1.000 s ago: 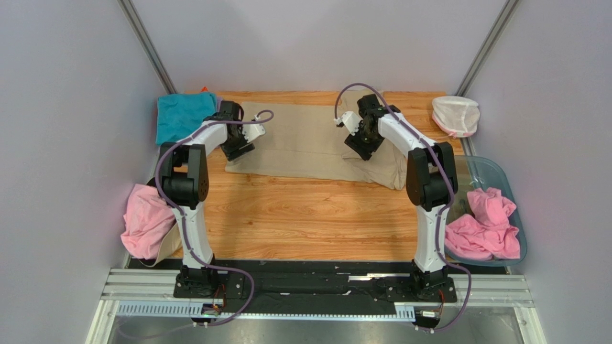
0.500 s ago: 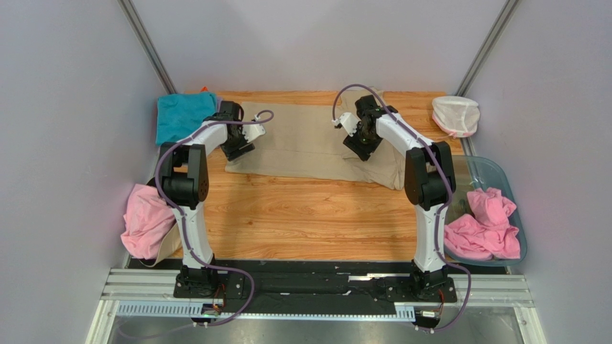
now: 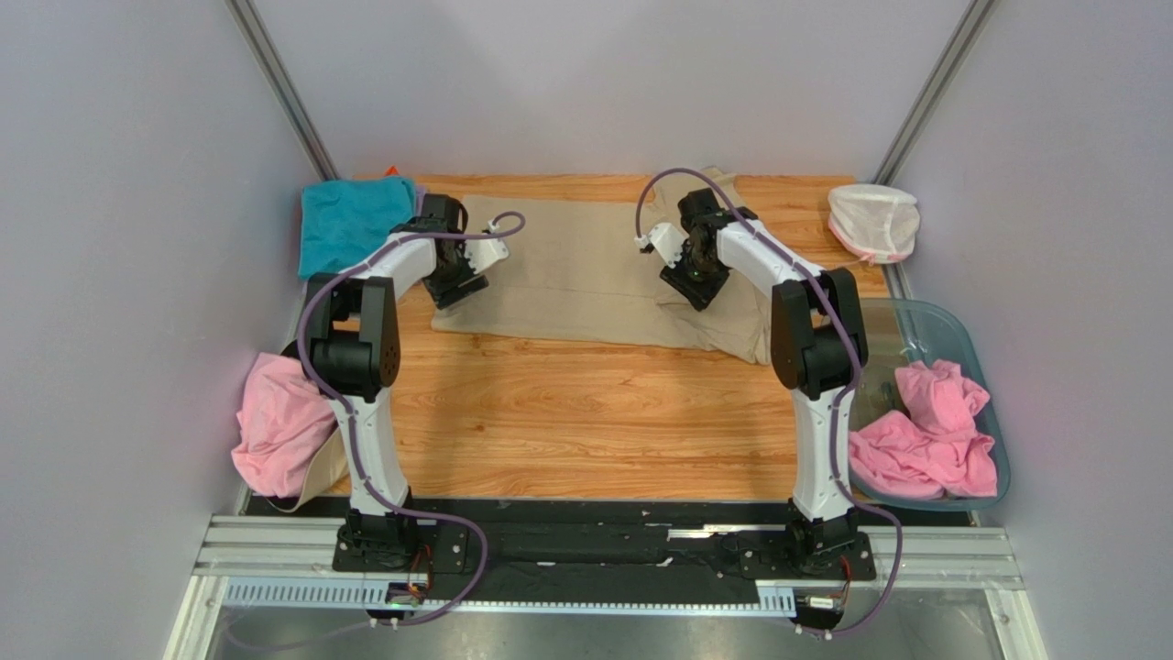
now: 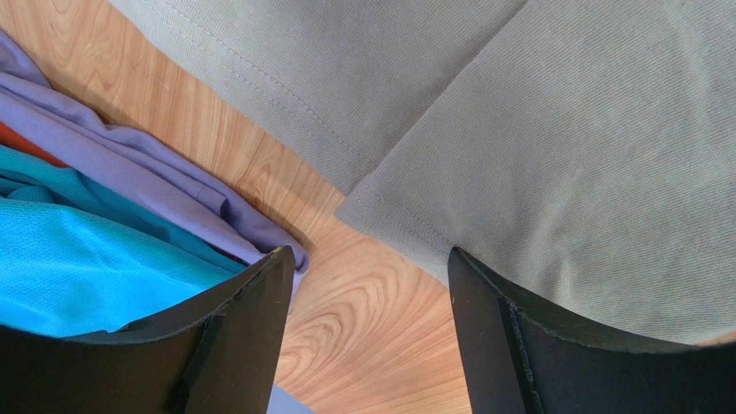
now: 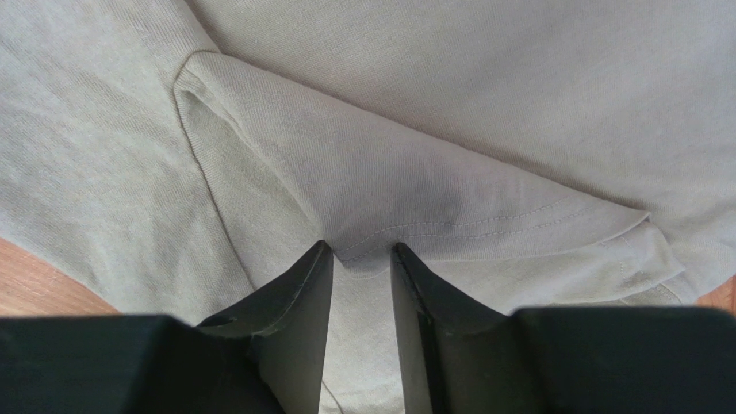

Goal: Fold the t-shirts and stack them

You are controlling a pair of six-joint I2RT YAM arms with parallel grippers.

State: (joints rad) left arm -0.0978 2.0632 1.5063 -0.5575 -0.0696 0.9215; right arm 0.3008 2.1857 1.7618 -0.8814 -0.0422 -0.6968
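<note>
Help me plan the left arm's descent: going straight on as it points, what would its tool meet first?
Probably the bare table, which lies right ahead of the open left tool. One side of the tool would land on the tan shirt at its edge. Depth is hard to judge.

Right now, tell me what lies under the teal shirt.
A lilac shirt pokes out from beneath the teal shirt, plus a sliver of orange-red cloth. How far they reach underneath is covered.

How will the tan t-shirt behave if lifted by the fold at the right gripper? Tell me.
The tan t-shirt is likely floppy: it bunches into a soft fold at the right gripper. Probably light: it lies thin and flat. Spread wide, the rest would likely sag and drag.
</note>
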